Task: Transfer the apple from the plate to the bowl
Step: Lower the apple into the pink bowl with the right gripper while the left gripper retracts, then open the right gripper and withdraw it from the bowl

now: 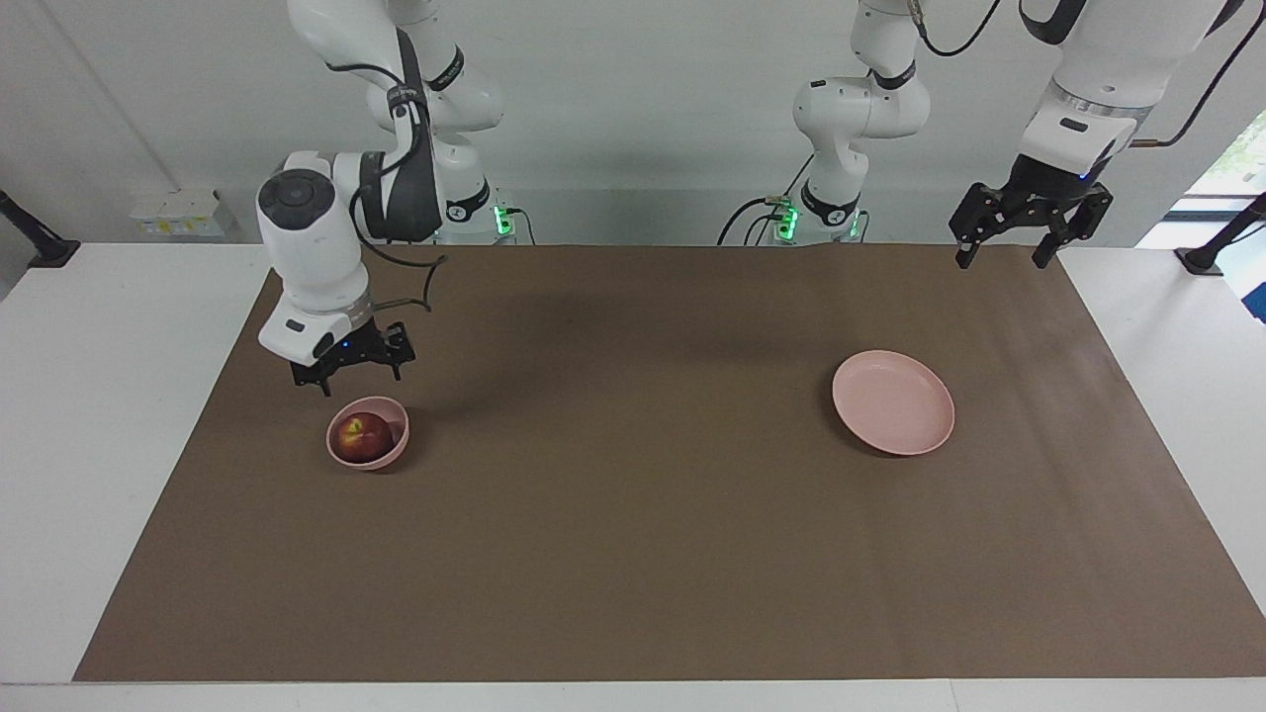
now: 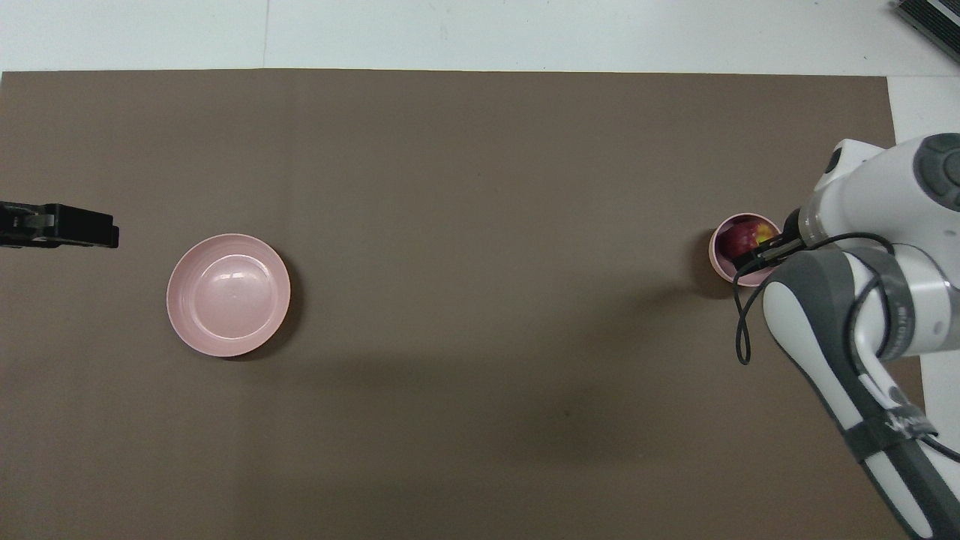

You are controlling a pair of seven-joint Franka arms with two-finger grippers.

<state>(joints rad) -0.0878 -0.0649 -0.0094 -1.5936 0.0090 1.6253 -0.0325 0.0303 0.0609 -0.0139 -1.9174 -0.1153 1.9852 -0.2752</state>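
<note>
Right claw (image 1: 348, 374) hangs just above the bowl (image 1: 368, 432) at the right arm's end of the counter (image 1: 633, 554), and from the facing view I read its fingers as spread with nothing between them. I can see the apple (image 1: 360, 436) sitting down inside the bowl, yellow patch turned up, clear of the fingertips. In the overhead view the right arm covers part of the bowl's rim, but the apple (image 2: 746, 237) shows in the bowl (image 2: 721, 255) there too.

I see the plate (image 1: 893, 402) bare, well apart from the bowl toward the left arm's end. My left claw (image 1: 1007, 250) waits in the air near the left arm's end of the brown mat, over no task thing, fingers apart and empty.

My judgement: the transfer looks done, and I am at the release-and-retreat step. What I need next is a straight lift of the right claw away from the bowl, keeping the fingers off the rim so the light bowl is not nudged or tipped, then back to rest.
</note>
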